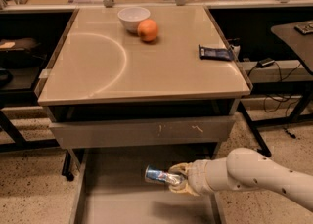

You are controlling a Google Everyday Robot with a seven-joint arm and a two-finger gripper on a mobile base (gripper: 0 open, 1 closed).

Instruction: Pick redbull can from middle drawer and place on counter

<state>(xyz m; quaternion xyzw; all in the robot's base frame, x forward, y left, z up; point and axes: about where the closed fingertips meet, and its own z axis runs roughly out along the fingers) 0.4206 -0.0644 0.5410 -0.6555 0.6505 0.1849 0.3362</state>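
Note:
The redbull can [157, 175], slim, silver and blue, lies on its side over the open middle drawer [117, 203], a grey tray at the bottom of the view. My gripper [177, 179] comes in from the right on a white arm and is shut on the can's right end. The can looks lifted well off the drawer bottom. The counter [137, 66], glossy beige with a pale arc mark, fills the middle of the view above the drawer.
A white bowl [133, 18] and an orange [147, 30] stand at the counter's back. A flat dark-blue snack packet [215, 53] lies near its right edge. A grey drawer front with white scratches [142, 132] sits just above the open drawer. A dark table stands at the right.

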